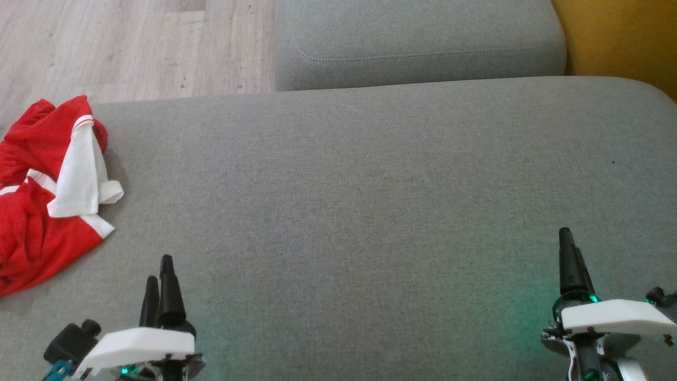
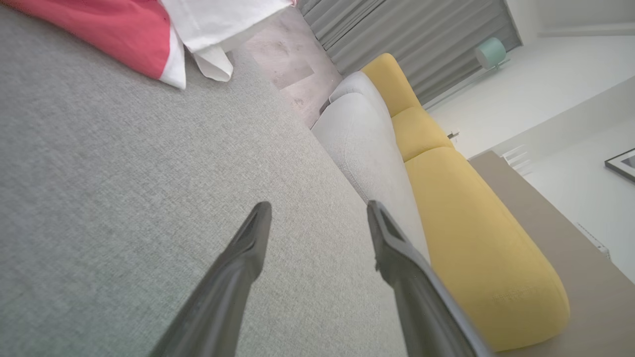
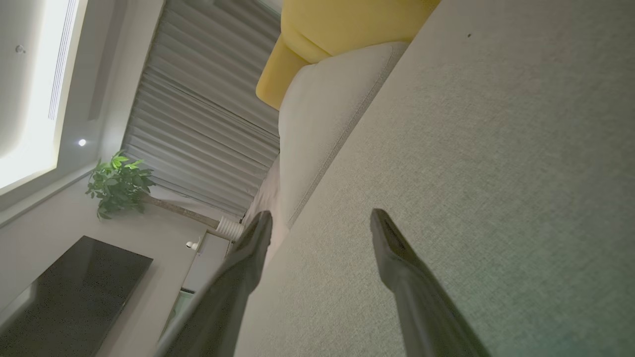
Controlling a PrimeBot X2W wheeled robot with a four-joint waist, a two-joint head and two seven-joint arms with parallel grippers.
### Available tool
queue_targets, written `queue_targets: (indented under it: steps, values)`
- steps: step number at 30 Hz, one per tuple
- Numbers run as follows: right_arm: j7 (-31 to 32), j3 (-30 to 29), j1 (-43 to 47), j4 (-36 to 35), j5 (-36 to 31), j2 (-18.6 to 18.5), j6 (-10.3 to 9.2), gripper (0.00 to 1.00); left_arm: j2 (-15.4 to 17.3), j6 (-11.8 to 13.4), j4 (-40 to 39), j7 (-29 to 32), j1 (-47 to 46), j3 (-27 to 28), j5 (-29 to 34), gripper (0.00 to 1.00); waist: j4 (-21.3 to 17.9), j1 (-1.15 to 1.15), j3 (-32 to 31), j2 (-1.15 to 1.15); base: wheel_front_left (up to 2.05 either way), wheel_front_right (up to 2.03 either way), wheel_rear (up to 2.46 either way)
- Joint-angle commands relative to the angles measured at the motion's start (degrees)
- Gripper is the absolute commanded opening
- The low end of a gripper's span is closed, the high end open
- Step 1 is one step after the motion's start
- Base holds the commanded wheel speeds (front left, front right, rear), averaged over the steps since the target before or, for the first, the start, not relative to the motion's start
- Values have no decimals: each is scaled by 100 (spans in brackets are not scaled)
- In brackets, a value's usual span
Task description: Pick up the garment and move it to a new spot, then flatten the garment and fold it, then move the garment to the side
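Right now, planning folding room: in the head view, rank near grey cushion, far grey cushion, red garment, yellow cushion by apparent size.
1. near grey cushion
2. far grey cushion
3. red garment
4. yellow cushion
The frame crops all four.

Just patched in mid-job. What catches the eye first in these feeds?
The red-and-white garment lies crumpled at the left edge of the grey cushion, partly cut off by the head view's frame. The left gripper and right gripper both stand open over bare cushion, holding nothing. A yellow sofa sits beyond the grey one.
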Motion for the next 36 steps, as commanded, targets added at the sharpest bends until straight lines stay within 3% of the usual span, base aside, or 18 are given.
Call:
queue_targets:
  steps: [1,36]
  values:
    - [-73,95,-147,-245,-206,-34,19,100,45,-3,-219,-78,-78,-10,222,100,3,0,1,0,0,0,0]
    - [-681,568,-164,-307,-2971,-44,32,100,184,429,-122,-690,-27,-517,2843,100,90,0,28,0,0,0,0]
